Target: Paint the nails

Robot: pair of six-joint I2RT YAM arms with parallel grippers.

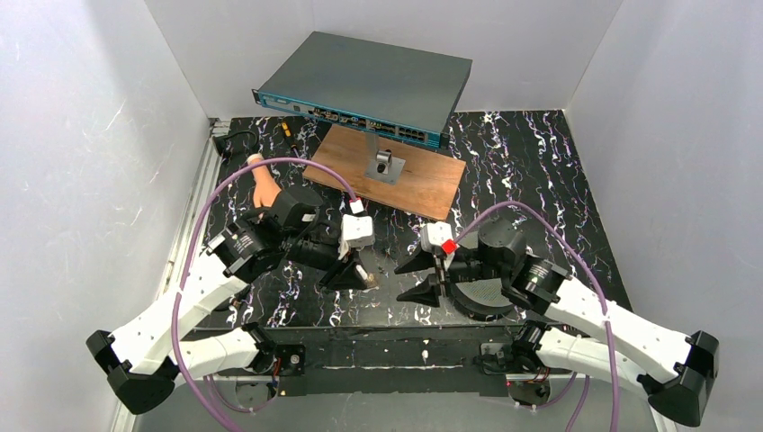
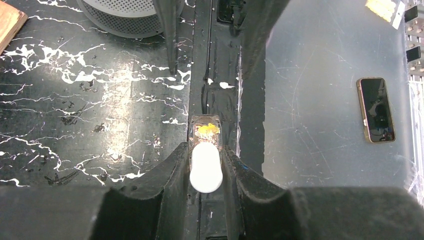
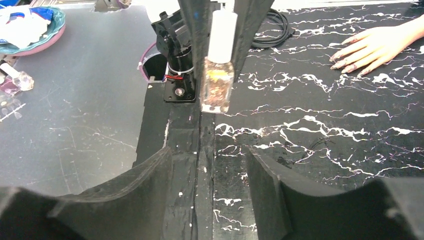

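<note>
The left fingers are clamped on the white cap of a nail polish bottle, just ahead of the right fingers, which stand apart and hold nothing. The mannequin hand lies flat on the desk, its nails well clear of both.

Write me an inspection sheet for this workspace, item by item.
Surface: black white-veined marble-look tabletop.
Job's things: peach mannequin hand lying flat, rear left; small glass bottle with a white cap.
Clutter: grey network switch above a wooden board; round grey mesh disc.
Grippers: left gripper shut on the bottle's cap; right gripper open, facing the bottle.
Cables: purple cables looping over both arms; black coiled cable.
Surroundings: white walls; dark phone and teal bowl off the table.
</note>
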